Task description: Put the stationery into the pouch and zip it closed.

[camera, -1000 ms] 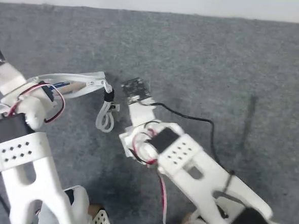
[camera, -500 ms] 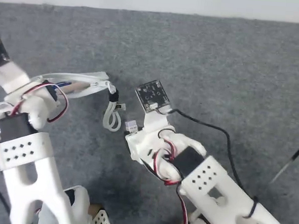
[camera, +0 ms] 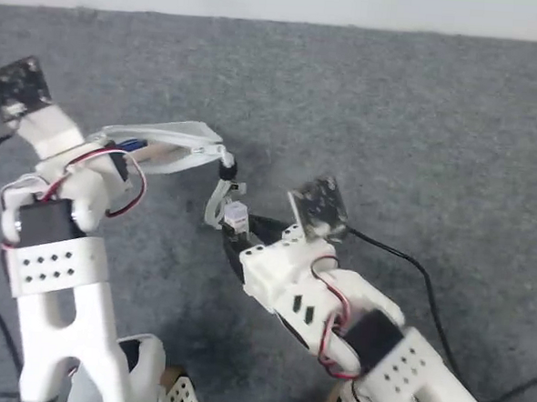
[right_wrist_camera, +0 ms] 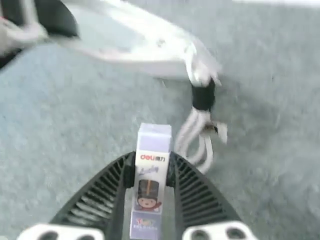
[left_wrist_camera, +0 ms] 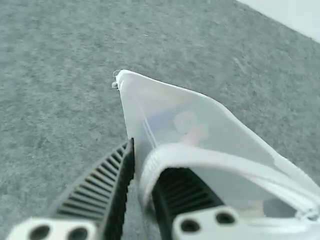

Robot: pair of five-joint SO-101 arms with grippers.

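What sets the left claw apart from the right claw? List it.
The left claw pinches the rim of the clear pouch; the right claw grips a small eraser. The left claw's load is thin and translucent, the right claw's a printed block. Both are shut on their loads.

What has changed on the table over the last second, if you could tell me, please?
The left gripper carried the pouch and its dangling strap rightward in the high view, toward the right arm. That arm pivoted, and the right gripper now holds the eraser beside the strap. Both grippers stayed shut.
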